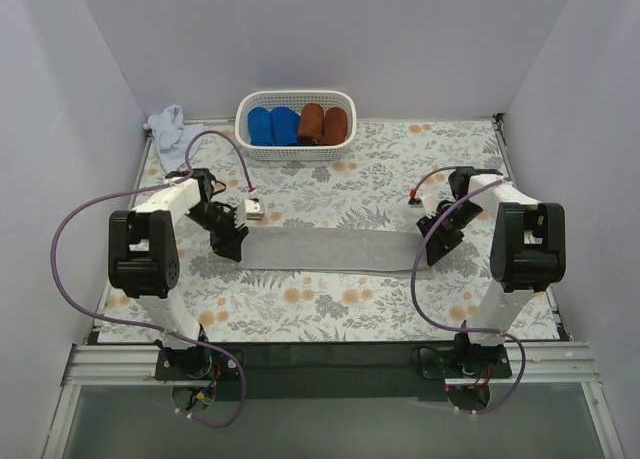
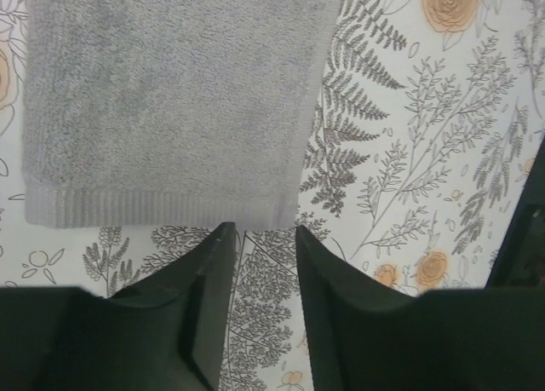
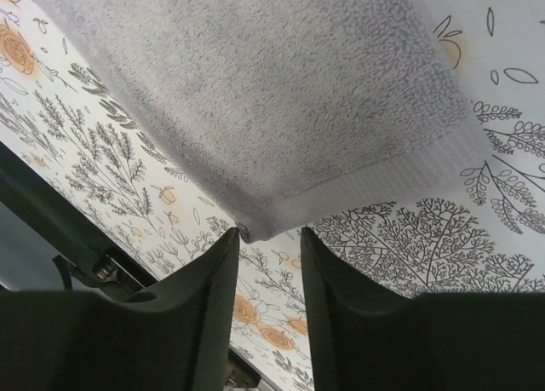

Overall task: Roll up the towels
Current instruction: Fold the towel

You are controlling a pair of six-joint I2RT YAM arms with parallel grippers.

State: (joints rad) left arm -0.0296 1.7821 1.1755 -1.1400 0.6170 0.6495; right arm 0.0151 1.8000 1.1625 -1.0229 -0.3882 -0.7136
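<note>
While the grey towel (image 1: 325, 249) lies flat as a long strip across the middle of the floral bench (image 1: 330, 314), each of its short ends is faced by a pair of jaws; the left jaws are parted a little with nothing between them, only bench pattern showing in the gap, and the towel's hemmed edge lies just beyond the fingertips (image 2: 217, 238); the right jaws are likewise slightly apart and empty, the towel's corner just ahead of one of the fingertips (image 3: 226, 242), though whether it touches I cannot tell; the pale blue-lavender towel (image 1: 168, 127) sits crumpled at the far left corner, beside a white basket (image 1: 296, 153) holding two blue rolls (image 1: 272, 126) and two rust-brown rolls (image 1: 323, 125).
</note>
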